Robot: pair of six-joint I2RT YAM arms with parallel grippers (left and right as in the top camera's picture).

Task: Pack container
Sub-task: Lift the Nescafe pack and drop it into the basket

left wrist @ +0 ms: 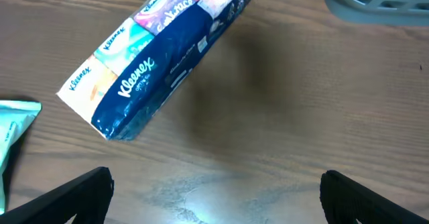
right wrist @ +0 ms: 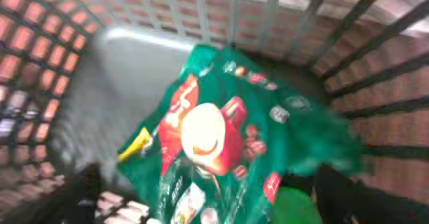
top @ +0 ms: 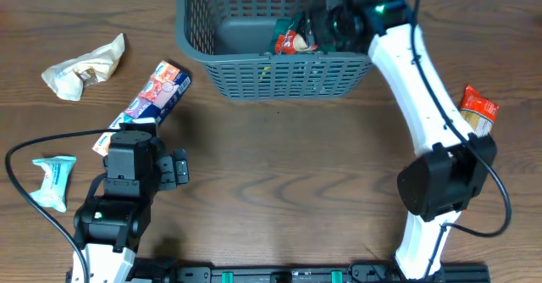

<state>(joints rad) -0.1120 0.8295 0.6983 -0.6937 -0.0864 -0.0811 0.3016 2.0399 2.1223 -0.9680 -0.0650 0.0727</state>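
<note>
The dark grey lattice basket (top: 279, 75) stands at the table's far edge; a corner shows in the left wrist view (left wrist: 375, 3). My right gripper (top: 326, 24) is inside it, fingers wide apart (right wrist: 218, 204) over a green and red snack packet (right wrist: 221, 130) lying on the basket floor (right wrist: 114, 70). The packet also shows in the overhead view (top: 294, 41). My left gripper (top: 178, 169) is open and empty (left wrist: 214, 197) well above the table. It is near the close end of a blue Kleenex tissue pack (left wrist: 161, 56), which lies diagonally at the left (top: 157, 92).
A crumpled beige bag (top: 85, 67) lies at the far left. A teal packet (top: 52, 181) lies at the left edge, beside my left arm, and shows in the left wrist view (left wrist: 13, 117). An orange packet (top: 477, 109) lies to the right of my right arm.
</note>
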